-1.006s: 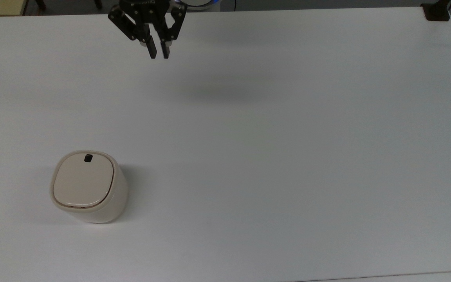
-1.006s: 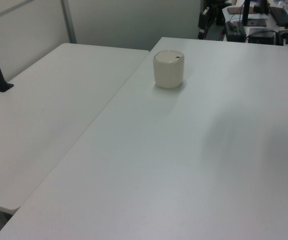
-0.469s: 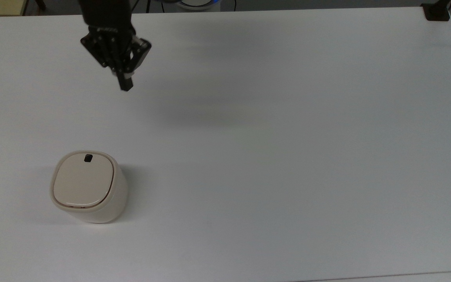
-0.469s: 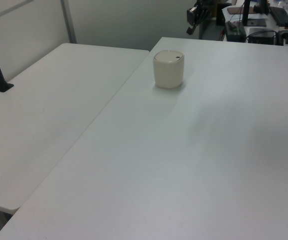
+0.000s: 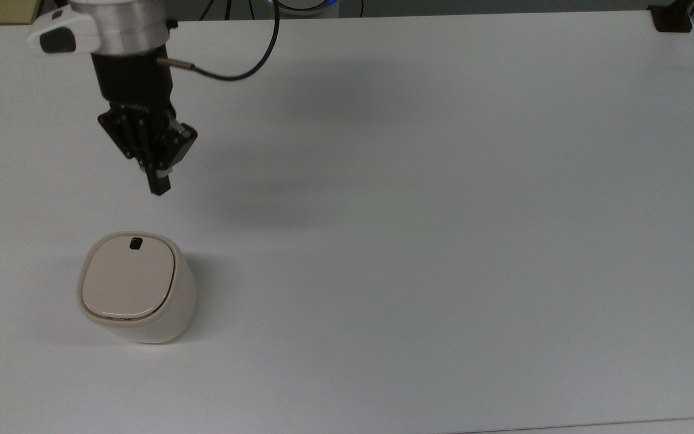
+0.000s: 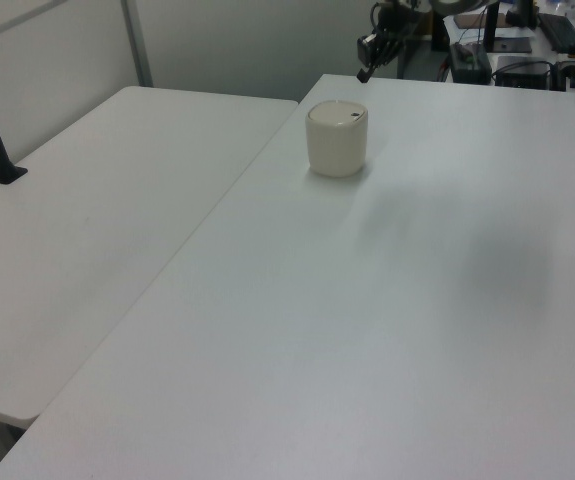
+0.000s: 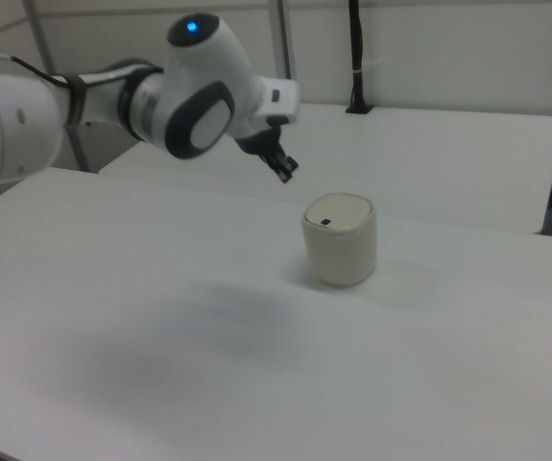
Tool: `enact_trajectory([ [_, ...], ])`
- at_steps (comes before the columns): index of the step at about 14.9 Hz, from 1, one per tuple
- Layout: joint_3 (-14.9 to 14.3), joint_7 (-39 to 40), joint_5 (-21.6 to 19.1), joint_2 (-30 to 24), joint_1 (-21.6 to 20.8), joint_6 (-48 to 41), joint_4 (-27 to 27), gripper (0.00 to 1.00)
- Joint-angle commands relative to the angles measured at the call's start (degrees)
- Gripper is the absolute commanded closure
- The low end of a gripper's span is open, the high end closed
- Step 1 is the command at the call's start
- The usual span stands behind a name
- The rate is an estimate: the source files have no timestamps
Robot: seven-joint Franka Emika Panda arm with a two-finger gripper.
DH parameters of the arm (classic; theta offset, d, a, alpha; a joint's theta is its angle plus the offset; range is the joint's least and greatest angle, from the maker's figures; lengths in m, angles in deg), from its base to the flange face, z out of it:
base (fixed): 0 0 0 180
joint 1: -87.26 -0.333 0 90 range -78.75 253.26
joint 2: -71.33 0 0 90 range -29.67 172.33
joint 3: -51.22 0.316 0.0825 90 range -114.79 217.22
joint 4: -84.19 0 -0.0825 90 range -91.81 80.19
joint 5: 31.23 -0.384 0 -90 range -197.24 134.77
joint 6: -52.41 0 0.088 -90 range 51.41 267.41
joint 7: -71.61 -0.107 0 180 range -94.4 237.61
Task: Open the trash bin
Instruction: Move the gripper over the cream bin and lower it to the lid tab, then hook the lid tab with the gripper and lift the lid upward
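the trash bin (image 5: 136, 288) stands upright on the white table (image 5: 443, 241), lid down (black latch button (image 5: 135, 243) showing); the gripper (image 5: 159, 188) hangs apart from it, fingers pressed together.

White arm (image 7: 26, 106), silver wrist, black pincer (image 5: 159, 185), black cable (image 5: 244, 63), blue light.

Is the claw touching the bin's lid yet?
Apart. In the right view the claw hangs in the air up and to the right view's left of the bin, with bare background between them.
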Motion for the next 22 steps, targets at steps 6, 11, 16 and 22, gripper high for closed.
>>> enact_trajectory([
  [6, -2.54, -1.83, 0.07, 7.72, -0.7, 14.37, -0.23, 1.0],
  [11, -3.24, -1.83, 3.22, 10.63, -0.88, 16.14, -0.4, 1.0],
  [16, -3.24, -2.0, 5.26, 11.52, -0.53, 16.31, -0.41, 1.0],
  [22, -1.58, -9.73, 4.99, 1.42, -0.35, 6.23, 0.12, 1.0],
])
